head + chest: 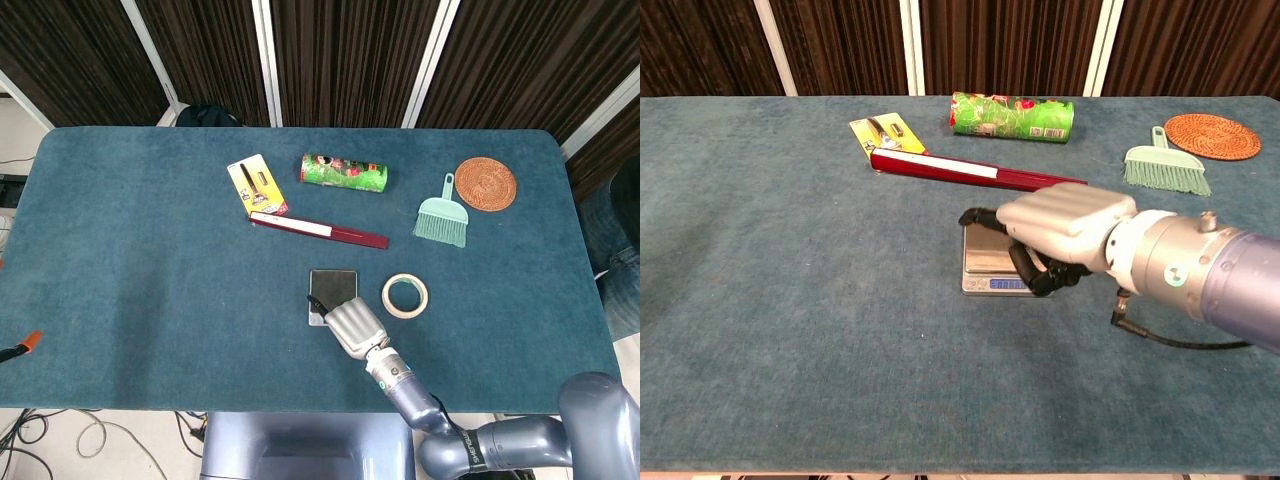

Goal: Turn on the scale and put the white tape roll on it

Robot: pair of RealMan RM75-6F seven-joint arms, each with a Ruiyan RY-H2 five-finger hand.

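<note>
The right hand (1065,228) hovered over the scale (995,272), fingers curled, holding nothing (display lit blue). The white tape roll (405,295) lay at the scale's 3 o'clock.

Green canister (344,173), red stick (318,230), brush (441,216), woven coaster (486,184)

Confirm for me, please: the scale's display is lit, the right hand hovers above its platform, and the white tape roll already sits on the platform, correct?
Not quite: the white tape roll is not on the platform. The head view shows it lying on the table just right of the scale, apart from it. The rest holds: the chest view shows the display lit blue and the right hand above the platform.
</note>
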